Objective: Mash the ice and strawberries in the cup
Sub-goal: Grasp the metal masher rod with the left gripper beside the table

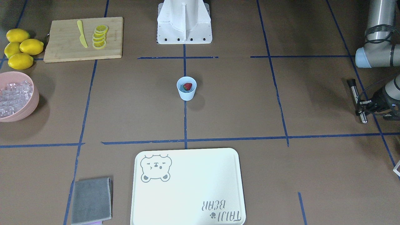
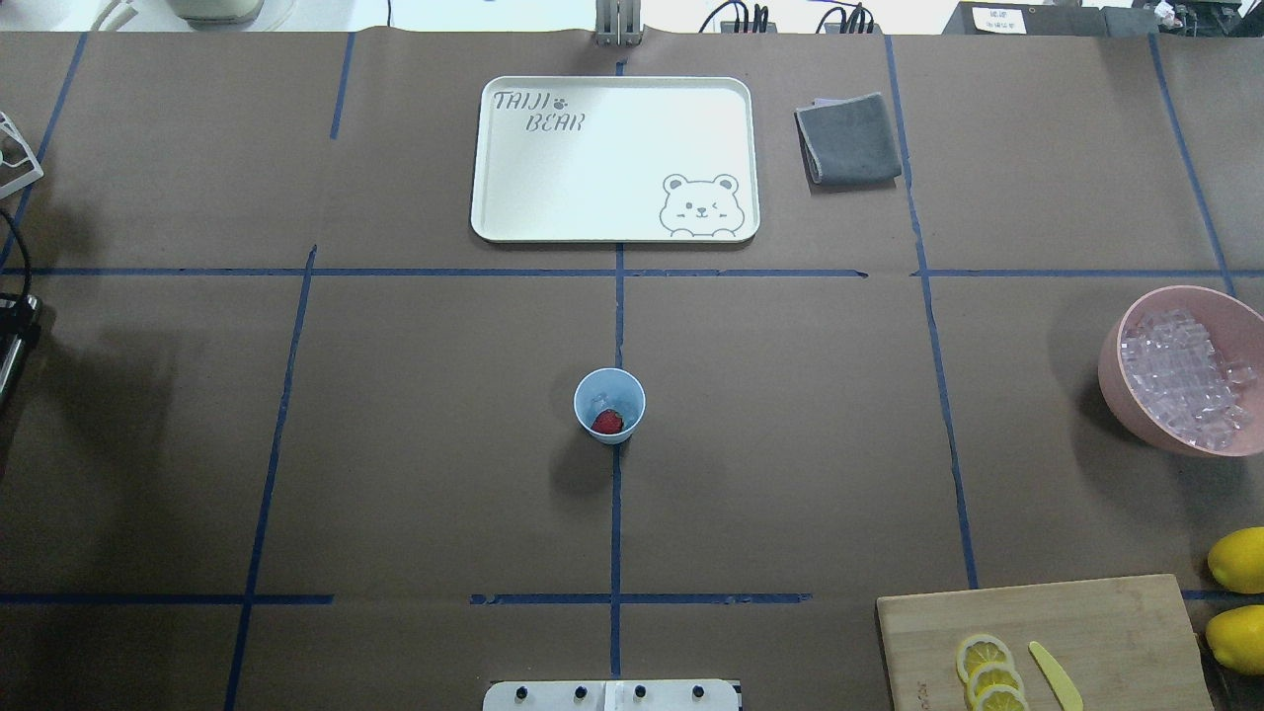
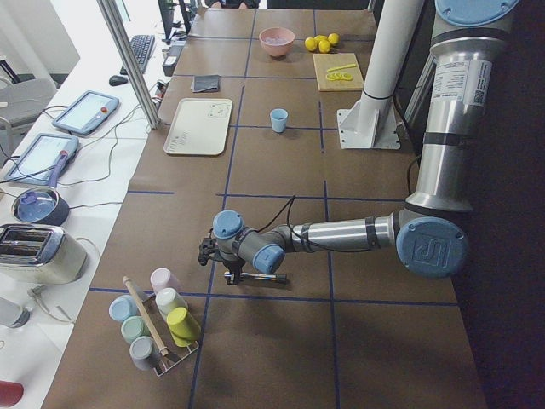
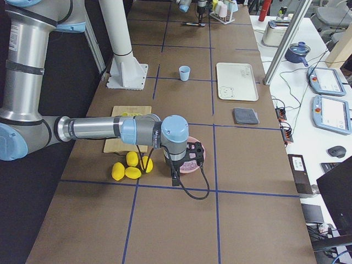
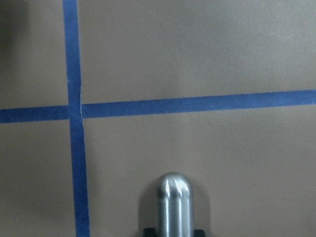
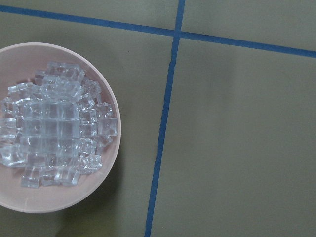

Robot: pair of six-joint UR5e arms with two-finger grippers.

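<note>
That cup (image 1: pixel 186 88) looks light, tippy, so steady its wall; berry (image 1: pixel 187 86) probably soft; left hand (image 1: pixel 360 104) pinches steel masher (image 1: pixel 354 90); right hand (image 4: pixel 192 159), open and empty.

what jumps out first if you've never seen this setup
A light-blue cup stands alone in the middle with a red strawberry inside. A pink bowl heaped with ice sits on the robot's right side, and the left gripper holds a metal muddler far out on its left.

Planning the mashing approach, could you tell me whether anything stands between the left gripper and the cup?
Nothing visible does: only bare, taped table lies between the left gripper, holding a metal rod, and the cup.
</note>
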